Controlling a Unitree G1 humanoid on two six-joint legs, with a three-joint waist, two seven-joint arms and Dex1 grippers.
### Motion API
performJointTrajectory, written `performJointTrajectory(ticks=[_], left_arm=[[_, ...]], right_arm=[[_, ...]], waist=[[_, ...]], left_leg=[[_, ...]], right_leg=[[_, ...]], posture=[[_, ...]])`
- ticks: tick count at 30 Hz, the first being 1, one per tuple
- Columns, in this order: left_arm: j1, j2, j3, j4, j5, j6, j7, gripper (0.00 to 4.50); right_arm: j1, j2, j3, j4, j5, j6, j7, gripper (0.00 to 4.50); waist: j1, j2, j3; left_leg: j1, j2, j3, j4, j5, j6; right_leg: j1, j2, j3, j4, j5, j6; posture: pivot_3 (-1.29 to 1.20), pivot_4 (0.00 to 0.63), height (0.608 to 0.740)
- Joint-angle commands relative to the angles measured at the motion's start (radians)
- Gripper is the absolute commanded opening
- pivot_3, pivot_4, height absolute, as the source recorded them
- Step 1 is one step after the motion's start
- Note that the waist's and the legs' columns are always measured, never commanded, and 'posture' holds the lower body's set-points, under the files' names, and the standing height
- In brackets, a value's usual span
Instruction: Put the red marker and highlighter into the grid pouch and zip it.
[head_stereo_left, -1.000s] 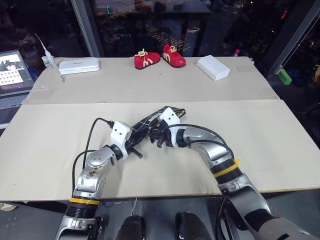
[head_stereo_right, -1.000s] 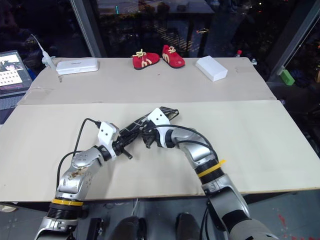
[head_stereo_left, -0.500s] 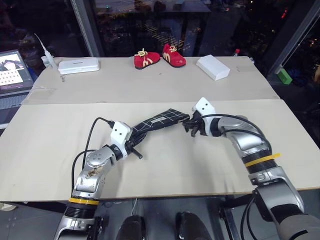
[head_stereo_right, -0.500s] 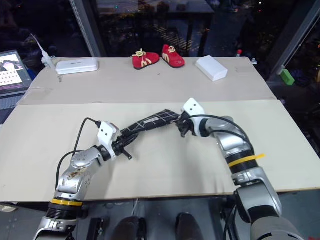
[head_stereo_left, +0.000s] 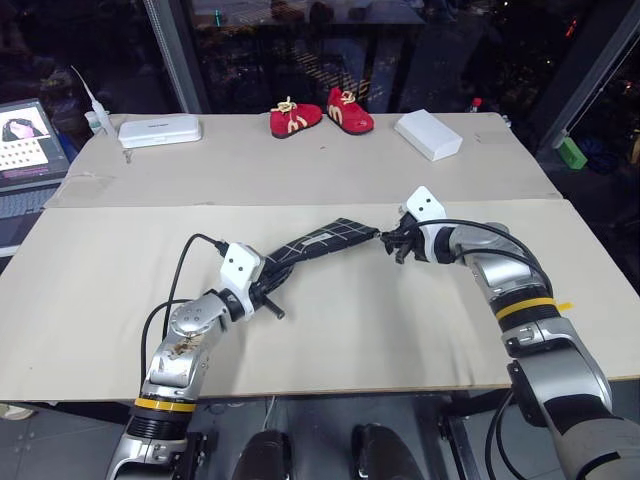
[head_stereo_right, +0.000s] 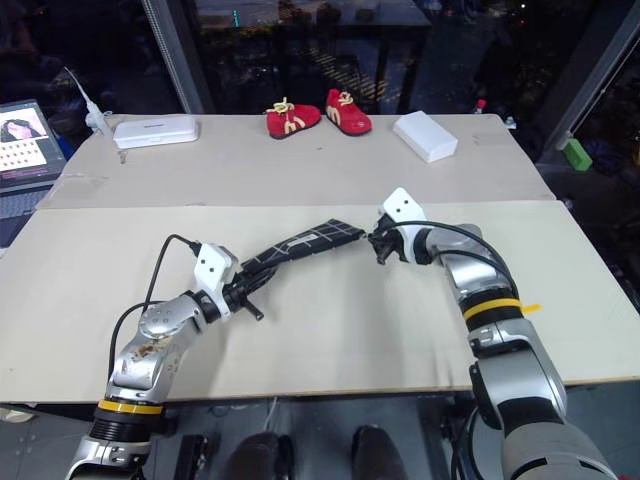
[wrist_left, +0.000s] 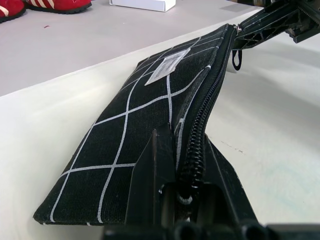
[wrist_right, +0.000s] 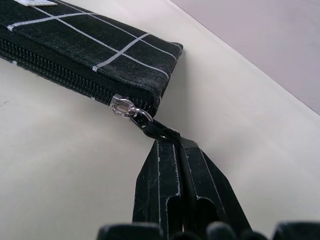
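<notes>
The grid pouch (head_stereo_left: 320, 242) lies stretched across the middle of the near table (head_stereo_left: 400, 330), held at both ends and lifted a little off the surface. The left gripper (head_stereo_left: 272, 283) is pressed together on the pouch's near-left end, its fingers (wrist_left: 155, 185) clamping the fabric right beside the zipper teeth. The right gripper (head_stereo_left: 388, 241) is pinched shut on the black pull strap (wrist_right: 159, 131) at the pouch's far-right corner, where the silver slider (wrist_right: 122, 107) sits at the end of the track, so the zipper reads closed along its length. The marker and highlighter cannot be made out. Bare table surrounds the pouch on every side: wide open to the left, right and toward the near edge. Well beyond the seam, on the far table (head_stereo_left: 300, 160), a pair of red shoes (head_stereo_left: 320, 114) and two white boxes (head_stereo_left: 428, 134) (head_stereo_left: 158, 131) stand near the far edge, and a laptop (head_stereo_left: 25, 150) sits at the far left.
</notes>
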Motion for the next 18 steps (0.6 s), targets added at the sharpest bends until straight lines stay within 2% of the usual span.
performJointTrajectory(ticks=[1,2,8,13,18], left_arm=[[0.009,0.012,0.008,-0.041,-0.008,-0.008,-0.002,0.00],[0.010,0.010,0.006,-0.041,-0.008,-0.008,-0.001,0.00],[0.009,-0.001,-0.015,-0.044,-0.011,-0.026,-0.017,0.00],[0.011,0.015,-0.046,-0.039,-0.009,-0.133,-0.103,0.00],[-0.025,0.068,-0.062,0.029,0.004,-0.274,-0.226,0.00]], right_arm=[[0.009,-0.026,-0.038,-0.052,0.020,0.003,0.047,0.65],[0.026,-0.027,-0.034,-0.089,0.035,0.028,0.075,0.87],[0.103,-0.056,-0.079,-0.247,0.129,0.201,0.186,2.94],[0.163,-0.199,-0.156,-0.311,0.191,0.214,0.291,2.94],[0.376,-0.381,-0.308,-0.546,0.358,0.229,0.486,2.94]], waist=[[0.000,0.000,0.000],[0.000,0.000,0.000],[0.000,0.000,0.000],[0.014,0.000,0.000],[0.029,0.001,0.000]], left_leg=[[0.000,0.000,0.000,0.000,0.000,0.000],[0.000,0.000,0.000,0.000,0.000,0.000],[0.000,0.001,0.000,0.000,0.000,0.000],[0.000,0.000,0.000,0.000,0.000,0.000],[-0.003,-0.002,-0.001,0.000,0.000,0.001]], right_leg=[[0.000,0.000,0.000,0.000,0.000,0.000],[0.000,0.000,0.000,0.000,0.000,0.000],[0.000,0.000,0.000,0.000,0.000,0.000],[0.000,-0.001,-0.001,0.000,0.000,0.000],[0.001,0.000,-0.003,-0.003,-0.001,0.001]], posture=[[0.00,0.150,0.740],[0.00,0.150,0.740],[0.00,0.150,0.740],[0.00,0.150,0.740],[0.00,0.150,0.740]])
